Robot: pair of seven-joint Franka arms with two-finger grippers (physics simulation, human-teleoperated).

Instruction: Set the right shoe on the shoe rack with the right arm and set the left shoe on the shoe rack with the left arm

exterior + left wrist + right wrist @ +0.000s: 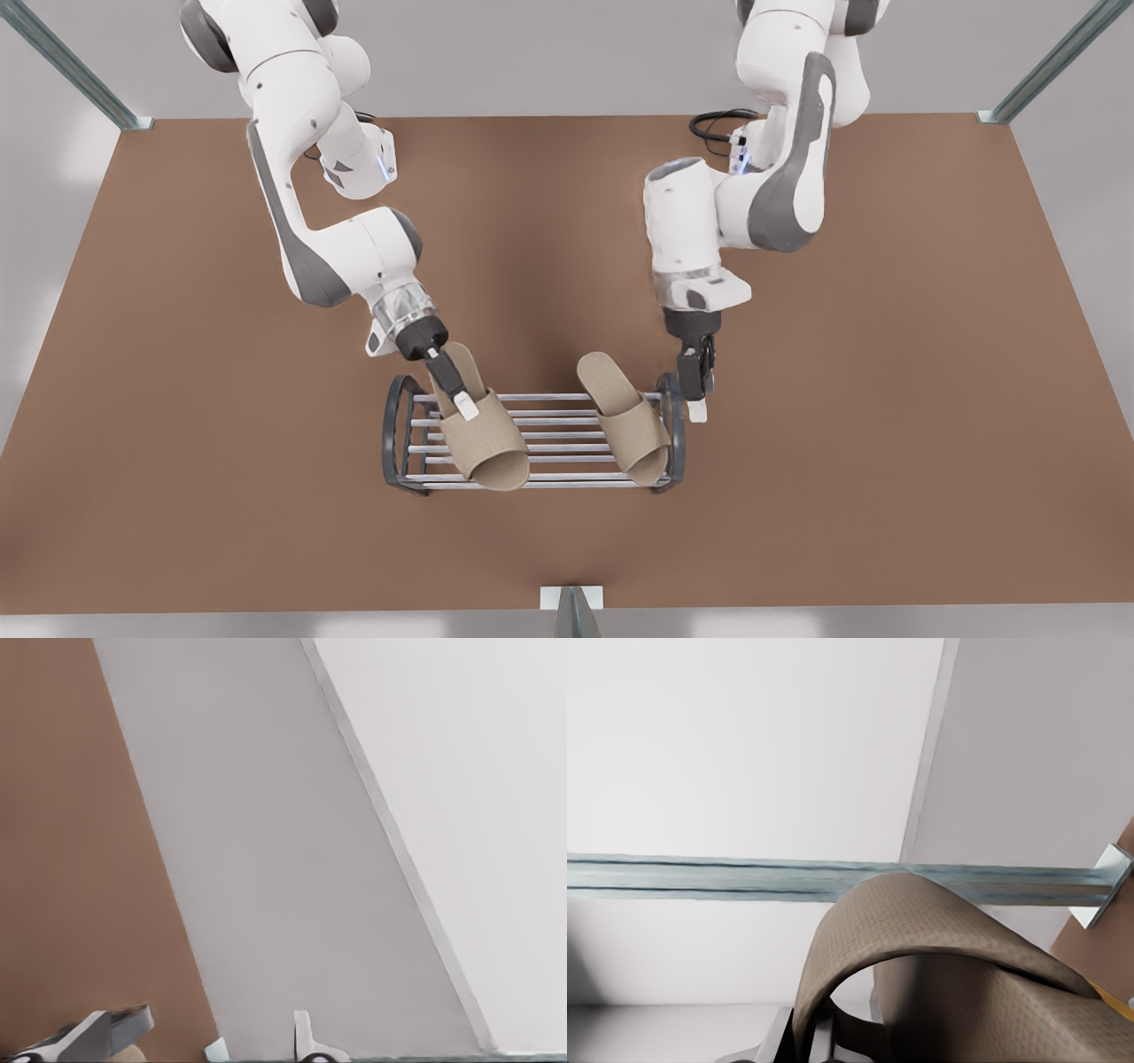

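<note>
Shoe rack point(556, 435) stands on the brown table point(797, 496), near its front edge and roughly midway across. You have the left tan slipper lying on its silver bars and the right one held above them, toes toward the camera.

The right shoe point(485, 447) is at the end of the rack on the front view's left, with its heel sticking out past the rear bar. The right gripper point(462, 403) reaches down from that side and is clamped on the slipper's strap. In the right wrist view you can see the arched strap point(921, 939) close against the fingers.

The left shoe point(631, 430) lies at the other end of the rack, angled so that its toe is close to the dark end frame. The left gripper point(698, 403) hangs just outside that frame, pointing down and apart from the slipper. In the left wrist view its fingers point(89, 1036) are spread wide and hold nothing.
</note>
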